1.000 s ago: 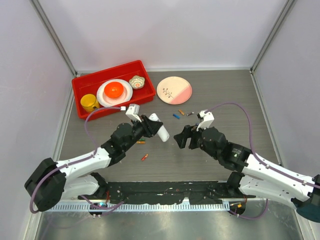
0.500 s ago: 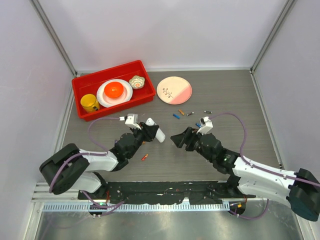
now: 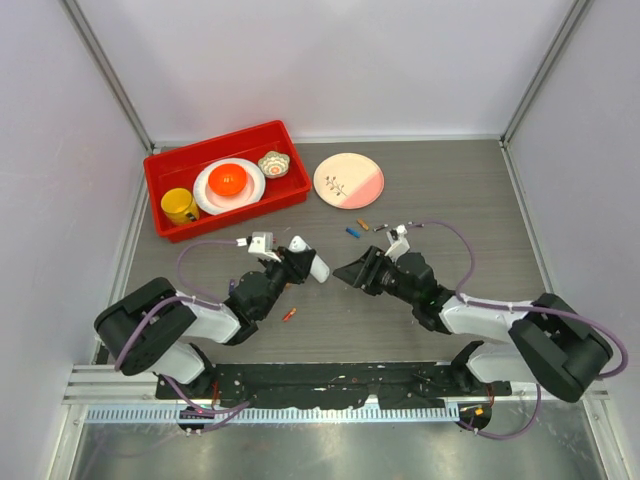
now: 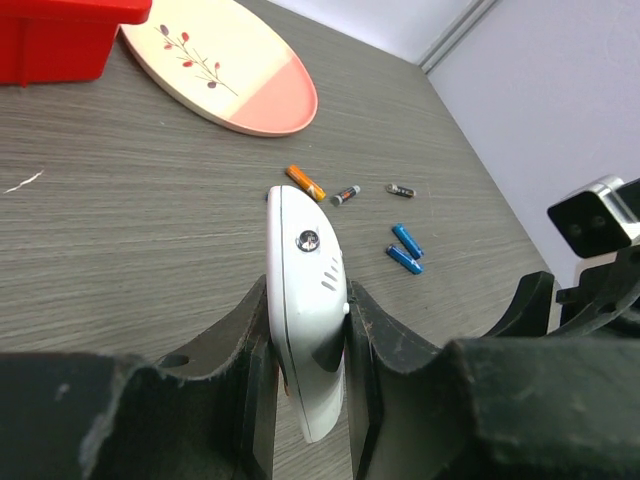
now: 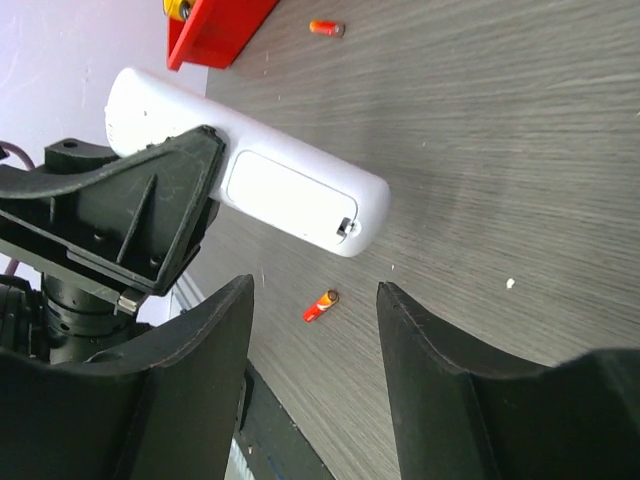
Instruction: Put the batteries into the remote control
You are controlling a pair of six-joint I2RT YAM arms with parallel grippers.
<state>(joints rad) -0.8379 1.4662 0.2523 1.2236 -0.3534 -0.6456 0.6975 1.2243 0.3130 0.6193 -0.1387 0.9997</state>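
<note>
— Both arms have folded down lower than a second ago, and the right gripper has slid in toward the end of the remote control, hasn't it?

— It has. It sits just beside that end now, not touching. The left gripper has drawn the remote a little nearer the bases too.

— How is the left one holding it?

— Clamped tight on the remote, one finger on each side. The remote is turned on its edge, with its rounded end poking out past the tips.

— And the right jaws?

— Apart, with nothing between them. From the right wrist you see its two fingers and, beyond them, the back of the remote, where the back cover sits in its place.

— Is the remote up off the table?

— Yes, the left gripper holds it clear.

— And the batteries?

— All loose on the table, none in either gripper. An orange battery, two dark ones and two blue batteries lie scattered beyond the remote, between it and the pink plate. A red-orange battery lies by itself on the near side, close to the left arm. From the right wrist it shows low between the open fingers, well apart from the remote.

— Anything else about?

— A red bin at the far left, holding a yellow cup and some dishes.
</note>
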